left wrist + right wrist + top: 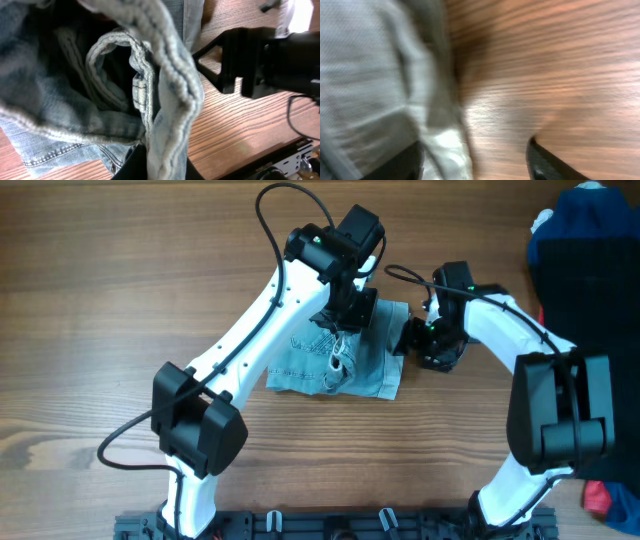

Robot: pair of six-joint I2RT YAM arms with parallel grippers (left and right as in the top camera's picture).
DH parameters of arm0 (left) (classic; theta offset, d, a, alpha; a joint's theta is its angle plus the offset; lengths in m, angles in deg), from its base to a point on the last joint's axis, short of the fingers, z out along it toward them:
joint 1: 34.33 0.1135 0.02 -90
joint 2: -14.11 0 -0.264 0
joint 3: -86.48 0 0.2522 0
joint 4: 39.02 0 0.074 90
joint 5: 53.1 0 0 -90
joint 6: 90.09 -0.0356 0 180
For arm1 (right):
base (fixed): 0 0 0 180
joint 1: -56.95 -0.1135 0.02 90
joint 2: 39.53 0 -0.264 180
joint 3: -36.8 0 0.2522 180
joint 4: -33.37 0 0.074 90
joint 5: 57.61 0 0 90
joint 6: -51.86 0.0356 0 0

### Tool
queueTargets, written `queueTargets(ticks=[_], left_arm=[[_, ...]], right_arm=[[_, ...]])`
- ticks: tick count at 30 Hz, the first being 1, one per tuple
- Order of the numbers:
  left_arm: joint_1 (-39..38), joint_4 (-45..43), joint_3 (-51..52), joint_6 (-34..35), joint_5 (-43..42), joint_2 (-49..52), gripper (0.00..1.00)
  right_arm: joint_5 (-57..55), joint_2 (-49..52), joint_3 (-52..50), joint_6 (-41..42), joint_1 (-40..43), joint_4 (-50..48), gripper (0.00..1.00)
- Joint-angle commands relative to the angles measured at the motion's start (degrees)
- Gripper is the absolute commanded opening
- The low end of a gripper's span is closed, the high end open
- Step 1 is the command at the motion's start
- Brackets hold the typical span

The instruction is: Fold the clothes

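The light-blue denim shorts (320,365) lie bunched on the wood table at centre. My left gripper (338,330) is shut on a pale hem of the shorts (170,100) and holds it lifted above the rest of the cloth. My right gripper (420,345) is open at the right edge of the shorts. In the right wrist view its fingers (475,160) straddle the cloth edge (380,90), one finger over the fabric and the other over bare wood. The view is blurred.
A dark navy garment (585,250) lies at the table's far right. A small red cloth (596,498) sits at the lower right corner. The right arm's black wrist (260,55) shows close by in the left wrist view.
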Motion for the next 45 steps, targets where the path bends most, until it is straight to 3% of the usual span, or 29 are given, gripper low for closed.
queueTargets(ticks=[1,5,7,13,17,18,20,22,28,34,38,45], left_arm=[[-0.4,-1.2,-1.0,-0.8,-1.6,0.4,0.24],[-0.4,-3.0,-0.9,-0.8,-1.5,0.4,0.25],[-0.4,-4.2,-0.9,-0.8,-1.5,0.6,0.31],[2.1,-5.9,-0.9,-0.8,-1.5,0.9,0.24],[8.0,-3.1,-0.9,-0.8,-2.4,1.0,0.34],[9.5,-2.6,-0.8,-0.8,-2.4,1.1,0.31],[12.2,-2.1,-0.8,-0.9,-2.4,1.7,0.24],[14.4,-2.1,-0.8,-0.9,-2.7,2.9,0.05],[15.9,-0.6,0.3,-4.0,-9.5,8.5,0.04],[15.8,-3.6,4.8,-4.1,-9.5,10.0,0.04],[16.9,-9.4,10.7,-4.4,-8.4,10.8,0.04],[22.4,-18.7,17.9,-8.6,-7.5,14.3,0.04]], right_arm=[[-5.4,0.7,6.2,-0.3,3.1,5.8,0.80],[-3.5,-1.7,9.4,-3.2,5.8,9.8,0.84],[-3.2,-3.3,9.4,-3.3,6.6,10.8,0.84],[-1.4,-7.3,9.4,-4.9,6.7,12.7,0.84],[10.4,-9.6,9.4,-12.6,6.6,12.0,0.82],[13.1,-9.6,9.4,-13.3,6.5,11.7,0.74],[14.8,-9.6,8.2,-13.4,5.1,9.2,0.47],[14.8,-9.2,7.3,-13.4,3.0,6.7,0.27],[14.9,-3.6,7.3,-8.4,-1.4,-1.1,0.05],[21.9,5.3,7.3,-8.3,-1.4,-9.3,0.05],[14.0,10.1,7.3,-4.5,-0.9,-10.6,0.06],[11.0,11.3,8.7,-7.6,0.4,-9.6,0.08]])
